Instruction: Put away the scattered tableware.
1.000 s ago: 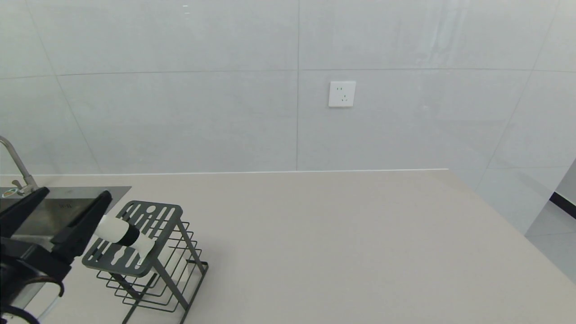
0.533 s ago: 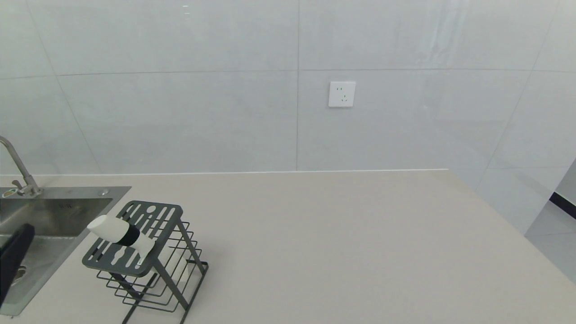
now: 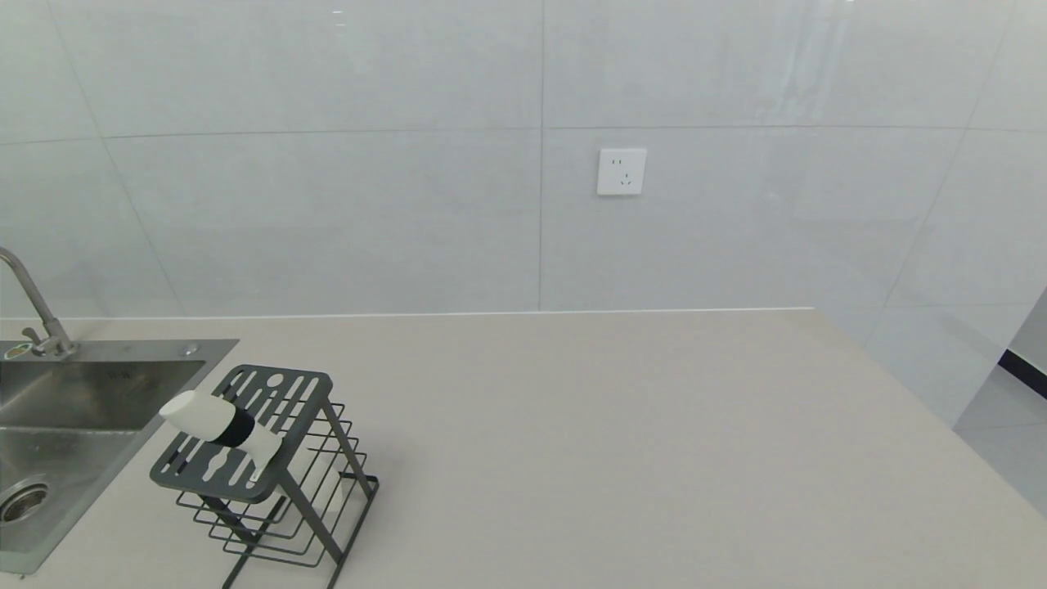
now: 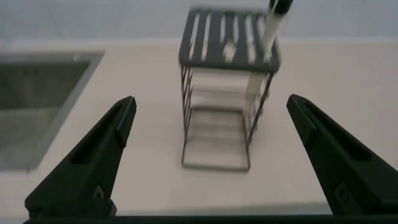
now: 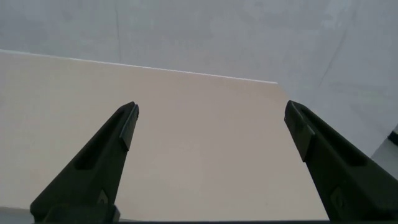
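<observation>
Beige countertop below both arms. Left gripper: fingers spread wide, held above counter, facing dark slotted rack, apart from it. Right gripper: fingers likewise wide apart, above counter, facing wall. Rack stands at counter's near left, just beside steel sink. White-handled utensil with black band stuck through slot in rack top, handle tilted toward sink. Farther back: faucet, then white socket on grey tiled wall.
</observation>
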You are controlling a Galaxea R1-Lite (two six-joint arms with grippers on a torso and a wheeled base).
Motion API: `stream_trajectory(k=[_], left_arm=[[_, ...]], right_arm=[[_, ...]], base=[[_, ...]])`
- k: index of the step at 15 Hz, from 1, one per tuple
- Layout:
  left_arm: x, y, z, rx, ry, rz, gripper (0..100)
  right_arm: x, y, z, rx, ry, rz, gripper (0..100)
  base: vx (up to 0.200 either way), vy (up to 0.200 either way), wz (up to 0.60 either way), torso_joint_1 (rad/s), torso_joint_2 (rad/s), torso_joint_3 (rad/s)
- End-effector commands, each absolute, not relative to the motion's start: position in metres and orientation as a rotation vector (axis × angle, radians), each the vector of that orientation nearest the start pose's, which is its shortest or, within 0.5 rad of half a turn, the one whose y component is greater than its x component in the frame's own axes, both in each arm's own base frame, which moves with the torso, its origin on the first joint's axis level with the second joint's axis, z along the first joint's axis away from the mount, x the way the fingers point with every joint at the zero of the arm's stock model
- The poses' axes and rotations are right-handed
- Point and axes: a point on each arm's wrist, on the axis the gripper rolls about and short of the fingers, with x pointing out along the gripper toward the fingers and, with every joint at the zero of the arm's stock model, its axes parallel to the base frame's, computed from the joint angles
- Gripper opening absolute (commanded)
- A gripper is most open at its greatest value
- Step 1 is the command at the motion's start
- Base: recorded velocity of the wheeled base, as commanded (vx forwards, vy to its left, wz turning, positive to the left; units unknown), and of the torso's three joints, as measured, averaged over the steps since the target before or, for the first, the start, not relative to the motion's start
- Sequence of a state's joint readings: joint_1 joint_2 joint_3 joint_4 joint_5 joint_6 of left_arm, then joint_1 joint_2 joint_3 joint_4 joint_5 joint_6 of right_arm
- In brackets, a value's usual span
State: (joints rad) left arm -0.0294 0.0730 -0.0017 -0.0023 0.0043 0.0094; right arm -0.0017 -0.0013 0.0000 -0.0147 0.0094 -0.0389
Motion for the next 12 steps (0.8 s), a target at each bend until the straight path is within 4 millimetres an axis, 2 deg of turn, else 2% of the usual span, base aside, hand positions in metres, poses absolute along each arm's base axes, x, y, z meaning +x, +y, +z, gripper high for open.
stream_trajectory(k=[1, 12], left_arm=[[-0.0229, 0.0000, 0.0762, 0.009, 0.000, -0.003, 100], [-0.0229, 0.0000, 0.0762, 0.003, 0.000, -0.005, 100]], right_arm=[[-0.0228, -0.0001, 0.0761, 0.000, -0.006, -0.009, 100], [-0.0228, -0.0002, 0.0760, -0.003, -0.005, -0.011, 100]], base=[[0.000, 0.000, 0.00, 0.000, 0.00, 0.000], [0.000, 0.000, 0.00, 0.000, 0.00, 0.000]])
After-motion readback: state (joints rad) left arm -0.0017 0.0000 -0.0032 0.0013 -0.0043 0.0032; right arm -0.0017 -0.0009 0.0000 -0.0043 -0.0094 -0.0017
